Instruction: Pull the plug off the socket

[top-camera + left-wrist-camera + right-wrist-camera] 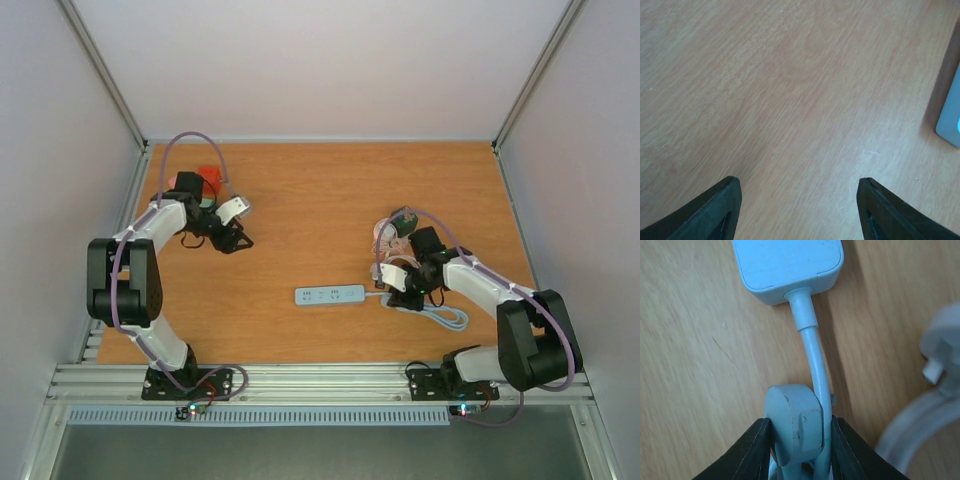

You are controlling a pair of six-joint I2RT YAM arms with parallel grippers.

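Note:
The pale blue power strip [330, 295] lies flat mid-table, and its end with its own cord [807, 315] shows at the top of the right wrist view. My right gripper [397, 283] [800, 427] is part open around a pale blue plug [795, 420], just right of the strip's end. The plug is clear of the sockets, and the strip's cord runs beside it between the fingers. My left gripper [236, 242] [799, 182] is open and empty over bare wood at the left. A pale corner of the strip [950, 117] shows at the right edge of the left wrist view.
Loose loops of white cable [440, 315] lie right of the strip, with a blurred second plug [940, 352]. A red object [210, 178] sits behind the left arm, at the table's far left. A coiled bundle [385, 235] lies behind the right wrist. Walls surround the wooden table [330, 200].

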